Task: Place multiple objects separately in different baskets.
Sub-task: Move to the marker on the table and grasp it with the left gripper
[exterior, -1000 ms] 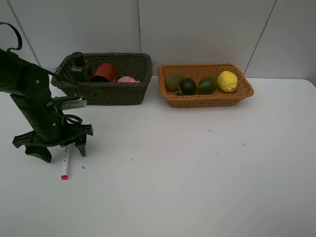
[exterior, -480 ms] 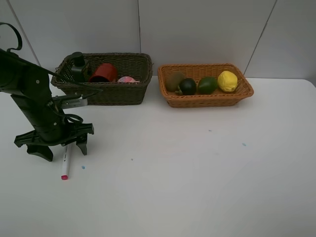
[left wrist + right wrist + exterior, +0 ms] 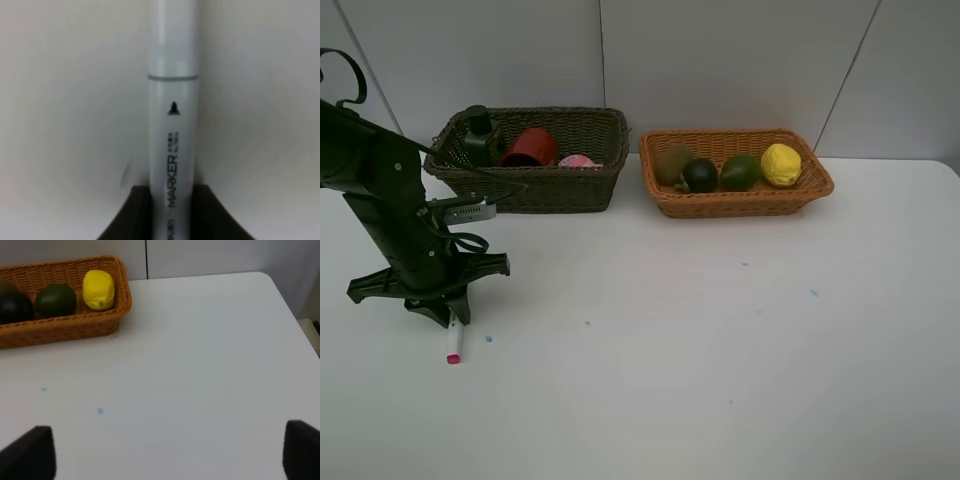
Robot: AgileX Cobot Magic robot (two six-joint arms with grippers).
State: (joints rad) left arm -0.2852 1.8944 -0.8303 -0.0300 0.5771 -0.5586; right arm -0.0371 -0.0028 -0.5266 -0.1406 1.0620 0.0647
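The near half of the white counter lies bare in the middle and on the right, with only a few small blue specks there, and its right edge falls off beside the right claw's view. That claw stands spread wide, its two dark fingertips at the corners of its own view, pinching nothing.

At the near left, the left claw is pressed down on the counter and pinched on the one white marker. The marker lies flat, its long axis running near to far, its pink-capped end pointing toward the near edge; the wrist view shows its barrel gripped between the two black fingers.

Along the far wall stand two baskets, just apart. The dark basket on the left holds three things: a dark green pump bottle, a red cup tipped on its side and a pink bottle. The orange basket holds four fruits in a row: one kiwi, one dark round fruit, one avocado, one lemon.
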